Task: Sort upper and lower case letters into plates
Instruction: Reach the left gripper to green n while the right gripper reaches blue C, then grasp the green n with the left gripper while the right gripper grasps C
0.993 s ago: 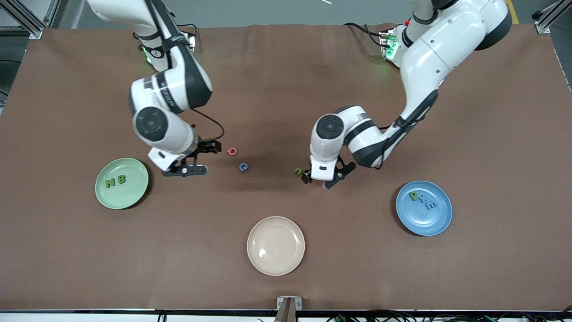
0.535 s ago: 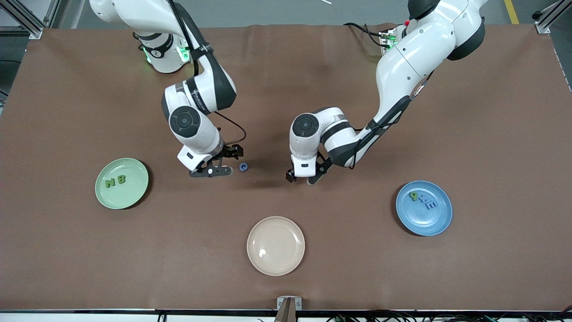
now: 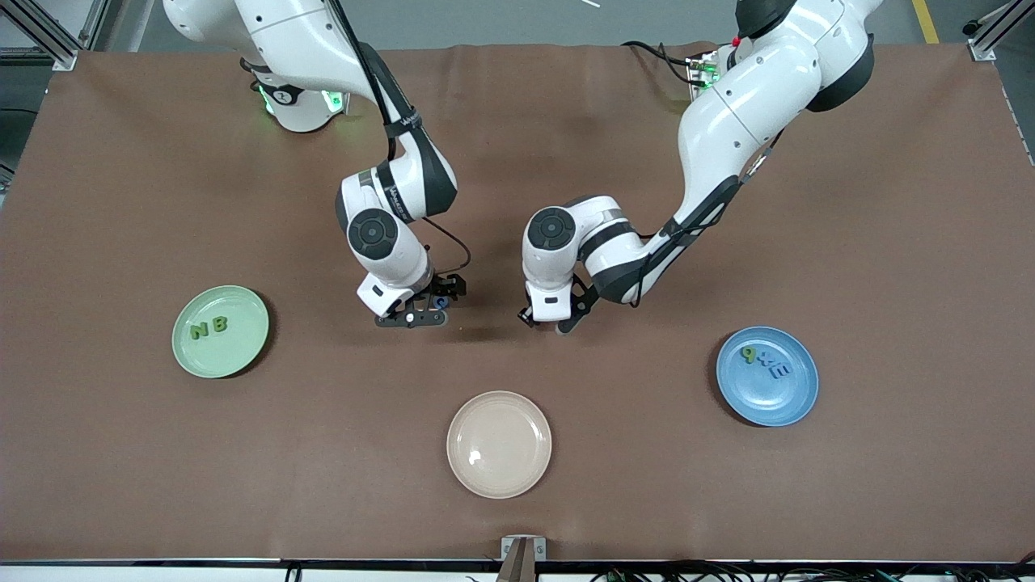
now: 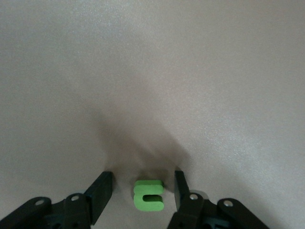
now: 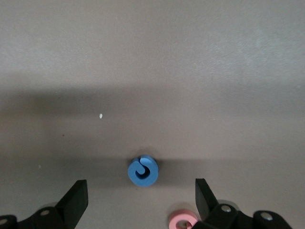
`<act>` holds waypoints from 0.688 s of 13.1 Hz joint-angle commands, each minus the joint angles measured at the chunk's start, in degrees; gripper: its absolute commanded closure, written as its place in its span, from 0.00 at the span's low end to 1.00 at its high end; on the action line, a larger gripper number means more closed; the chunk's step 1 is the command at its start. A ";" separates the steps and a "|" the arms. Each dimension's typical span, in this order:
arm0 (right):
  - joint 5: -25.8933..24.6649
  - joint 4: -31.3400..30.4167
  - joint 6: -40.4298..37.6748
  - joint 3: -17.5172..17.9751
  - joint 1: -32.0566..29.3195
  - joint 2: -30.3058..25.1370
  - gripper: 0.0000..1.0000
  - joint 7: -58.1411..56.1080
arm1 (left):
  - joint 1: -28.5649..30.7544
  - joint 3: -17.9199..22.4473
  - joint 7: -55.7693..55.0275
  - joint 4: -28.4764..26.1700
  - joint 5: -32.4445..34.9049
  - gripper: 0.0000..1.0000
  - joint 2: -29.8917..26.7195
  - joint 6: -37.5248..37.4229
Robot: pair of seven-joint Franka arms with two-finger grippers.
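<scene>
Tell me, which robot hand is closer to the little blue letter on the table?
The right one. The right gripper hangs over the blue letter, open, with the letter between its fingers. The left gripper is farther off toward the left arm's end, open around a green letter.

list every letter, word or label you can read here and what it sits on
"N B": two green letters lying in the mint green plate.
"E": blue letter in the blue plate; the two letters beside it are too small to read surely.
Green letter between the open left gripper fingers: unclear.
Blue letter ahead of the open right gripper: unclear.
Arm lettering: unreadable.
</scene>
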 commanded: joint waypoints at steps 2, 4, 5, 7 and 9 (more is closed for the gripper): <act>1.74 -0.21 2.09 -0.67 1.23 1.51 0.08 0.34 | 0.49 0.53 0.57 -0.02 0.96 0.97 0.42 -0.18; 1.74 -0.21 2.09 -0.67 1.67 1.77 0.19 0.34 | 2.33 0.44 3.63 0.07 0.96 0.99 -0.54 -0.27; 1.74 -0.21 2.09 -0.67 1.84 2.12 0.23 0.34 | 3.30 0.35 4.60 0.07 0.96 0.99 -1.41 -0.44; 1.74 -0.29 2.09 -0.67 1.93 2.30 0.31 0.34 | 6.19 -0.09 6.97 0.16 0.96 1.00 -3.26 -0.71; 1.74 -0.29 2.09 -0.67 2.11 2.91 0.32 0.34 | 10.06 -0.44 11.44 -0.10 0.79 1.00 -5.45 -1.06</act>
